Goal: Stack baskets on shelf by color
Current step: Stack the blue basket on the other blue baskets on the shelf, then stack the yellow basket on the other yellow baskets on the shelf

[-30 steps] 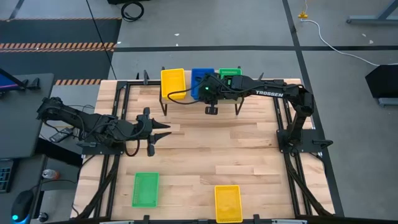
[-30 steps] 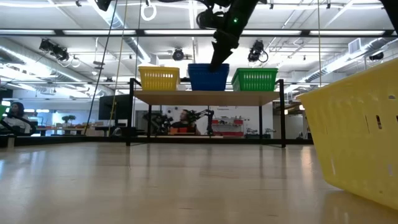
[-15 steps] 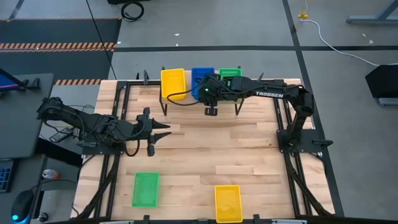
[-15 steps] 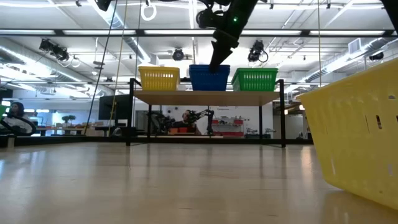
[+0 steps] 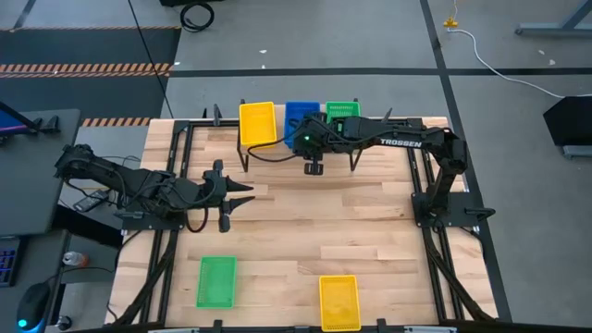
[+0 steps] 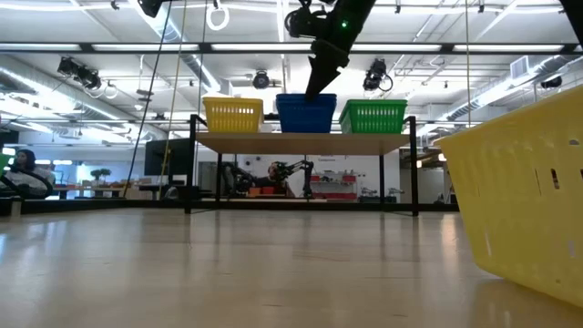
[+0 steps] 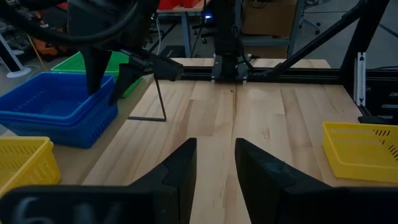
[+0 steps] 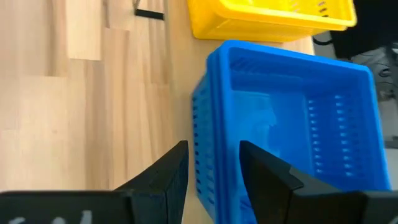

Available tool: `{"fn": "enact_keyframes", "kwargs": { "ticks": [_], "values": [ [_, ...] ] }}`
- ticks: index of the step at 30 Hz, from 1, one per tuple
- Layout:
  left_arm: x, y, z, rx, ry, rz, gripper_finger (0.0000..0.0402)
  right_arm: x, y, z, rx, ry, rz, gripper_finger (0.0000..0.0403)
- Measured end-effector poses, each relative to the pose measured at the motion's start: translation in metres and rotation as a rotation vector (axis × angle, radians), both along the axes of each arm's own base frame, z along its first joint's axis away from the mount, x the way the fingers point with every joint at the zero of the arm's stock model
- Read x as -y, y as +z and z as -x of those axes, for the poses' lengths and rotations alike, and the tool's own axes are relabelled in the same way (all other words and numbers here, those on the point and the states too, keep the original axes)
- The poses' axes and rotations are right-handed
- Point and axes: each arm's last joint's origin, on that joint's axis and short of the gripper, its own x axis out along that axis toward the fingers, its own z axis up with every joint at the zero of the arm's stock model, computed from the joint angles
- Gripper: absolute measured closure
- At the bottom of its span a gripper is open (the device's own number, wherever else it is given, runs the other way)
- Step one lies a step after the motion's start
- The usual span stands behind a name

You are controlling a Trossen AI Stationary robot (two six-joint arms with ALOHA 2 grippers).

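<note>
The shelf (image 6: 305, 142) bears a yellow basket (image 5: 257, 123), a blue basket (image 5: 296, 117) and a green basket (image 5: 343, 108) side by side, each resting on its bottom. My right gripper (image 5: 314, 167) hangs open just above the blue basket's near wall (image 8: 205, 155). Its fingers stand to either side of that wall, and in the low view (image 6: 319, 84) their tips reach the rim. My left gripper (image 5: 246, 195) is open and empty over the table's left middle. A green basket (image 5: 216, 281) and a yellow basket (image 5: 339, 302) lie on the table near its front edge.
The yellow basket on the table fills the right of the low view (image 6: 524, 200) and also shows in the left wrist view (image 7: 360, 149). Black frame rails (image 5: 171, 185) run along the table's left and right sides. Bare tabletop (image 5: 324, 222) lies between the shelf and the front baskets.
My right gripper has opened a little at the blue basket's rim. The blue basket stays on the shelf.
</note>
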Motion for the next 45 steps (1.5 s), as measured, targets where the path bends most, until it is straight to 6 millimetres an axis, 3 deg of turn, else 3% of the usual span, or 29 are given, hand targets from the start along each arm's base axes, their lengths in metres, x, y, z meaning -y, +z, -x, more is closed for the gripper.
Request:
{"fn": "enact_keyframes", "kwargs": {
  "ticks": [12,19,23,33,38,45],
  "values": [
    [0.0,0.0,0.0,-0.001,-0.001,-0.003,0.0285,-0.008,0.004,-0.001,-0.008,-0.008,0.058,0.0254],
    [0.0,0.0,0.0,-0.003,-0.001,-0.004,0.0285,-0.039,0.028,-0.006,0.065,0.047,0.048,0.0254],
    [0.0,0.0,0.0,-0.003,-0.001,-0.004,0.0285,-0.064,0.027,-0.003,0.046,0.057,-0.026,0.0254],
    [0.0,0.0,0.0,-0.002,-0.001,-0.003,0.0285,-0.141,-0.004,0.016,-0.113,0.038,-0.349,0.0254],
    [0.0,0.0,0.0,0.0,0.001,0.004,0.0285,-0.182,-0.031,0.029,-0.191,0.062,-0.375,0.0254],
    [0.0,0.0,0.0,0.002,0.001,0.009,0.0285,-0.225,-0.069,0.048,-0.237,0.017,-0.454,0.0254]
  ]
}}
